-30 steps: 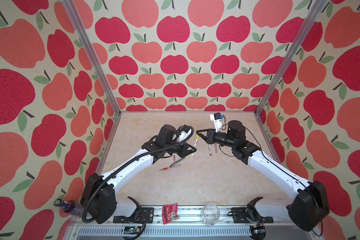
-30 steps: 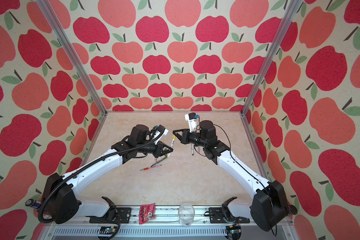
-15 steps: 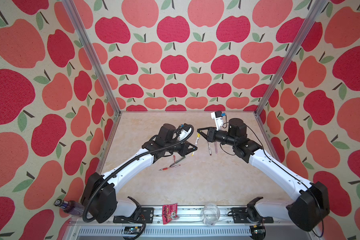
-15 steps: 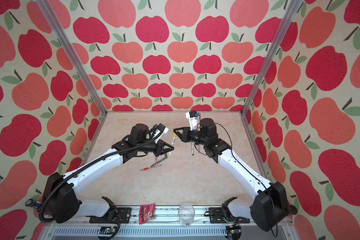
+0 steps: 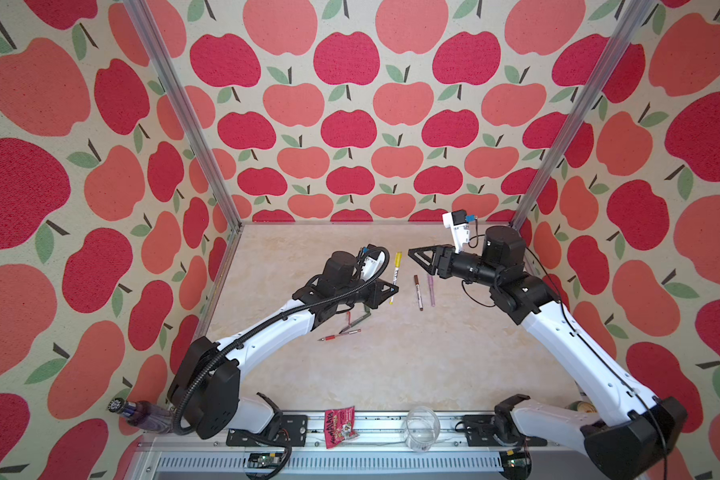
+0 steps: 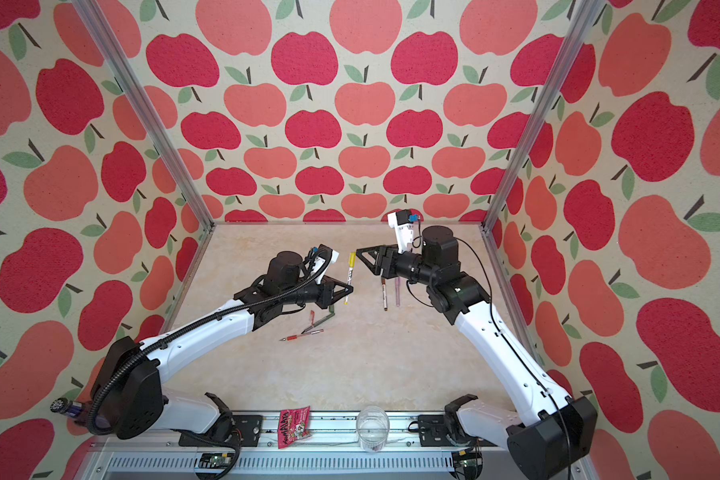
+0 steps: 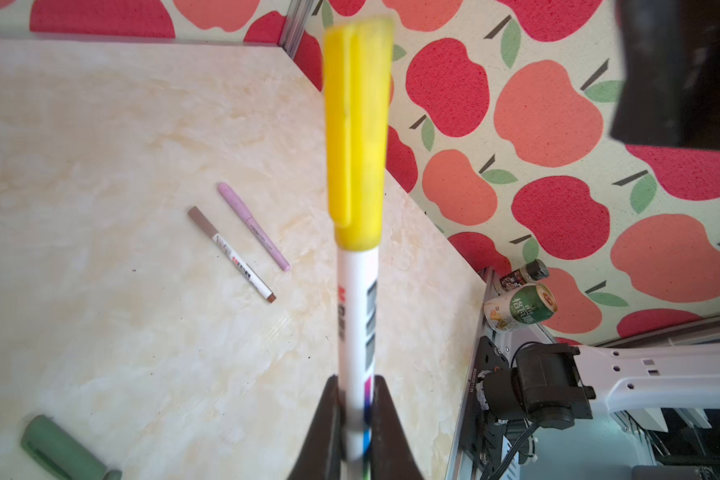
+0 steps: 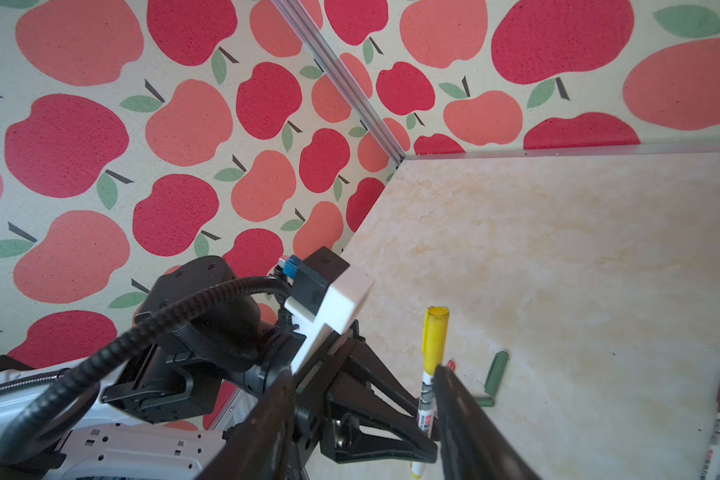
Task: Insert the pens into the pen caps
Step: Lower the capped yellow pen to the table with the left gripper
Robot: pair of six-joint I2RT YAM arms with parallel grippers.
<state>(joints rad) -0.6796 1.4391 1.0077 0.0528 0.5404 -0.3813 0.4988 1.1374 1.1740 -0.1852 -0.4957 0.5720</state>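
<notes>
A white-barrelled pen (image 5: 394,279) stands tilted in the air with its yellow pen cap (image 7: 356,133) seated on its upper end. My left gripper (image 5: 393,288) is shut on the barrel (image 7: 356,324). My right gripper (image 5: 410,252) hangs open just right of the cap, touching nothing; in its wrist view its fingers (image 8: 466,424) stand wide apart. On the table lie a brown-capped pen (image 5: 418,293) and a lilac pen (image 5: 431,291), side by side. Under my left arm lie a red pen (image 5: 339,336), a green pen (image 5: 360,320) and a loose green cap (image 8: 496,373).
On the front rail sit a red snack packet (image 5: 339,422) and a clear cup (image 5: 422,428). A purple bottle (image 5: 142,415) lies at the front left. A green can (image 7: 520,307) and a small bottle (image 7: 524,276) stand by the right arm's base. Apple-print walls close three sides.
My right gripper was shut on the yellow cap at the pen's tip; it has opened, let go and drawn back a little to the right. The left gripper still holds the pen.
</notes>
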